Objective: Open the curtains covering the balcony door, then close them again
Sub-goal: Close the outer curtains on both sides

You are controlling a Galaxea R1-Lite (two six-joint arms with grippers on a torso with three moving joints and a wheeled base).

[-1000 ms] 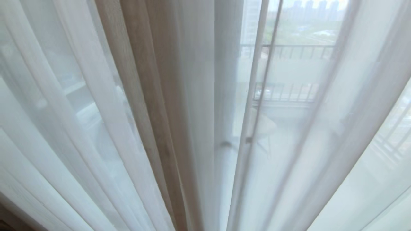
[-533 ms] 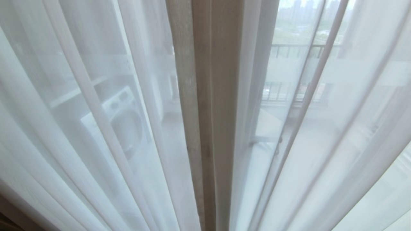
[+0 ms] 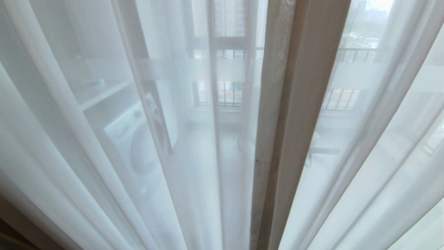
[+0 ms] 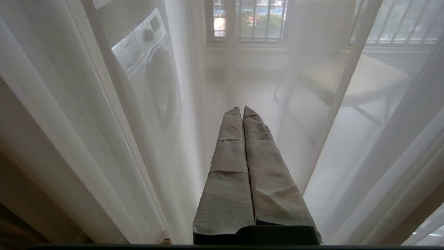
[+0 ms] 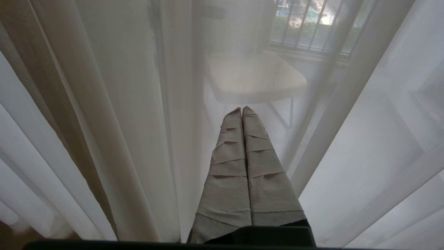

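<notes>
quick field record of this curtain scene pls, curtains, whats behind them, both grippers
curtains: white sheers hang closed across the head view; a beige-grey opaque strip hangs right of centre
behind the sheers: washing machine on the left, chair, black railing
balcony door: frosted band seen dimly through the fabric
left gripper: jaws shut, holding nothing, pointed at the sheers
right gripper: jaws shut, holding nothing, pointed at the sheers
task state: curtains not yet opened
</notes>
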